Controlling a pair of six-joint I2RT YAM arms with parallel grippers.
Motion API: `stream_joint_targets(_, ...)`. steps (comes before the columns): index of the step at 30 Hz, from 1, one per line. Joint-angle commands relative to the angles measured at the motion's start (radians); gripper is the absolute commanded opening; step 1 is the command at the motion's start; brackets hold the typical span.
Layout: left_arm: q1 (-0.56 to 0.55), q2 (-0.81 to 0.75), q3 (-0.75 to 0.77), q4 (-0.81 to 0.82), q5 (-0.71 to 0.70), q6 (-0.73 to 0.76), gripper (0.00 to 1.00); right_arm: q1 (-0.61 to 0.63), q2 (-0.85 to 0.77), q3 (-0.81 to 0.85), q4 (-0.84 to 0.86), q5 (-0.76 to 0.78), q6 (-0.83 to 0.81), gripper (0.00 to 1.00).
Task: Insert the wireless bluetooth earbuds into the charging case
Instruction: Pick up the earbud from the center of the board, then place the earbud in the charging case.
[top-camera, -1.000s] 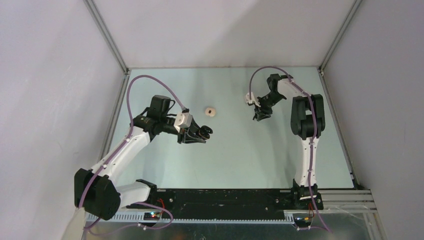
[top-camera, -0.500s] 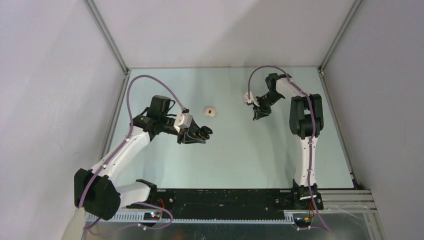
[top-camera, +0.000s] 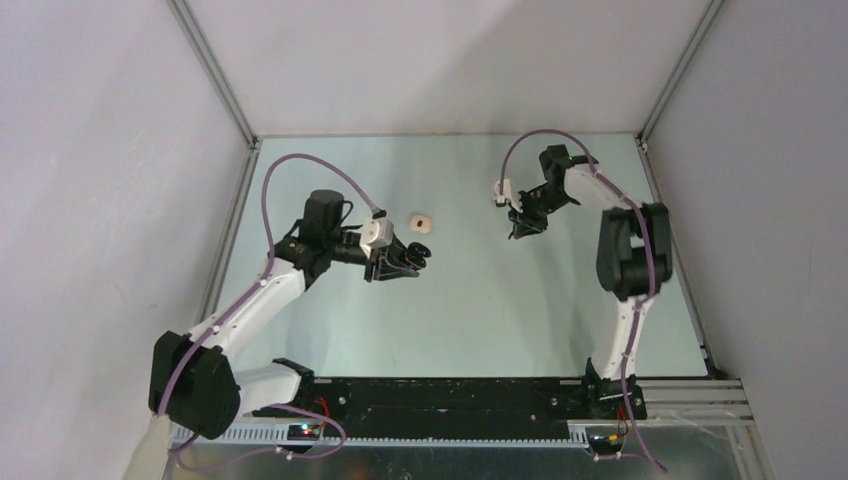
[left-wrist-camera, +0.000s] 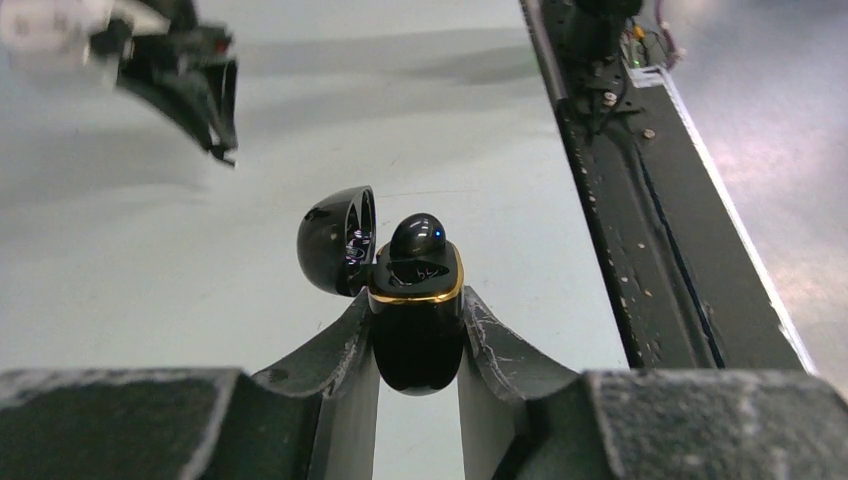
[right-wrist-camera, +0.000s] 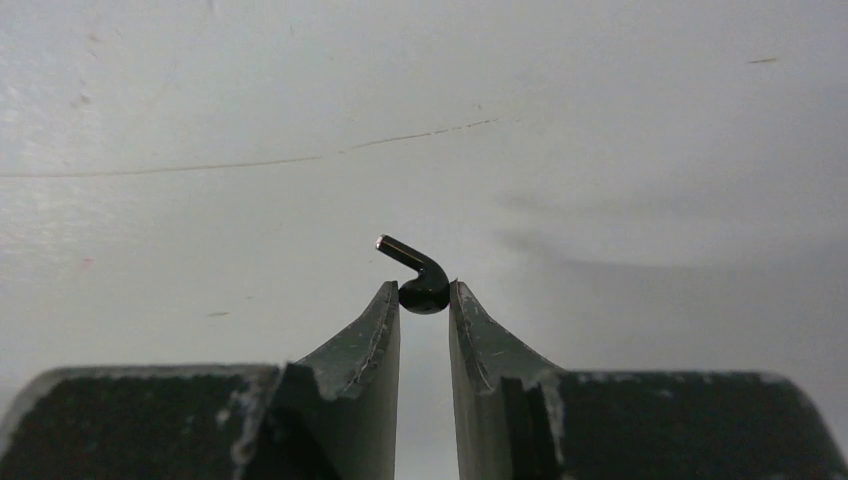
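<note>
Black earbud is pinched in my right gripper, stem angled off sideways; the open charging case, clamped in my left gripper, lies well apart to its left.

You are running two matching arms. The left arm and the right arm are each built of slim white tubular links between bulky black joint housings. A thin purple cable runs along each arm, tied to the white links. A small white block is mounted at the left wrist. The left pincer and the right pincer have dark grey curved fingers that narrow to tips. The fingers' inner edges are scuffed pale and speckled.
</note>
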Motion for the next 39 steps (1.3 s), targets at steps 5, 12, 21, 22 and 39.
stream_joint_targets(5, -0.026, 0.051, -0.07, 0.503, -0.13, -0.438, 0.05, 0.096, -0.47, -0.277, 0.333, 0.117, 0.393, 0.21)
stream_joint_targets(12, -0.027, 0.1, 0.002, 0.452, -0.156, -0.476, 0.06, 0.241, -0.682, -0.318, 0.44, 0.319, 0.583, 0.21)
stream_joint_targets(21, -0.029, 0.154, -0.065, 0.796, -0.172, -0.809, 0.05, 0.514, -0.834, -0.361, 0.565, 0.532, 0.623, 0.21)
stream_joint_targets(22, -0.03, 0.16, -0.08, 0.823, -0.169, -0.857, 0.05, 0.534, -0.834, -0.361, 0.57, 0.554, 0.62, 0.21)
stream_joint_targets(39, -0.095, 0.218, -0.095, 0.809, -0.248, -0.816, 0.05, 0.721, -0.794, -0.335, 0.582, 0.741, 0.648, 0.22)
